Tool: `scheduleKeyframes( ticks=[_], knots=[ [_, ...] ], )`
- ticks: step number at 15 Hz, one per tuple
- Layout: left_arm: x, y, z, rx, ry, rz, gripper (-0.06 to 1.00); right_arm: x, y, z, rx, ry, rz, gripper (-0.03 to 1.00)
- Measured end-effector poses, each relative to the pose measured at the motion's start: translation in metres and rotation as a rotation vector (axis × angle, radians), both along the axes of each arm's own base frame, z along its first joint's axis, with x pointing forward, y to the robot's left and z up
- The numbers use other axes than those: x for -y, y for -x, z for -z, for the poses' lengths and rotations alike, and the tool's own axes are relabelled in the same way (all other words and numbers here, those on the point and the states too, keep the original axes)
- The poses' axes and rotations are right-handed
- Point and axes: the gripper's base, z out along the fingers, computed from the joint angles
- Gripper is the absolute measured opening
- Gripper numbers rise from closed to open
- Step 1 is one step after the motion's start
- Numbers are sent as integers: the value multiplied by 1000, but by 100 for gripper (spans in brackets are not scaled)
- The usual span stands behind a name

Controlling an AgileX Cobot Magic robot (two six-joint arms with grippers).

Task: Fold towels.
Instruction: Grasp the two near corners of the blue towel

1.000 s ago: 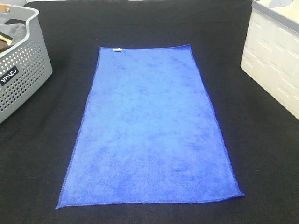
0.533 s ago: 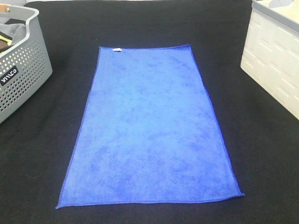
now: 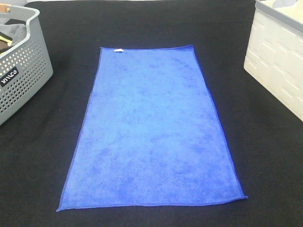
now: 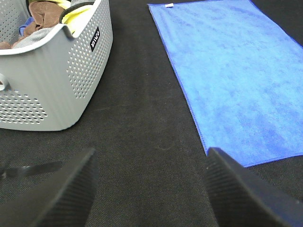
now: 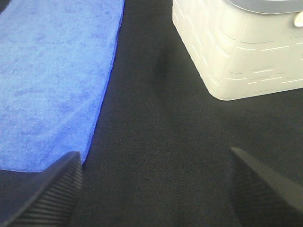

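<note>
Exterior high, set against the second before: no movement anywhere. Same blue towel spread flat in a single layer on the black desk, lengthwise away from the robot, with a small white tag at the far left corner. Hem straight all round, no crease, no lifted corner. Sits between the grey basket at the left edge and the white crate at the right, well apart from both. No arm in this view.

Left wrist: left end effector with fingers spread apart and nothing between them, hovering over bare desk just outside the towel's near left corner, basket off to the other side. Right wrist: right end effector likewise wide apart and empty, above bare desk beside the towel's near right corner, crate further out.

Meaning for the task: no fold begun yet. Looks like a pause at the start, with both arms poised close to the two near corners. Probable next move: down onto those corners, pinch the hem, carry it toward the far edge. Worth watching: thin cloth lying flush on a textured dark surface, so hard to get a finger under the hem, and easy to drag the towel askew with an uneven grip.
</note>
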Motion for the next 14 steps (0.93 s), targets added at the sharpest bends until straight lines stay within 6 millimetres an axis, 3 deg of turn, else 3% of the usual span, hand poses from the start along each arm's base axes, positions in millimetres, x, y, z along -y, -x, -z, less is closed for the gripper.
scheduleKeyframes(
  ticks=[14],
  knots=[
    [0, 0, 0, 0, 0, 0, 63, 0, 0, 0, 0, 0, 0, 78]
  ],
)
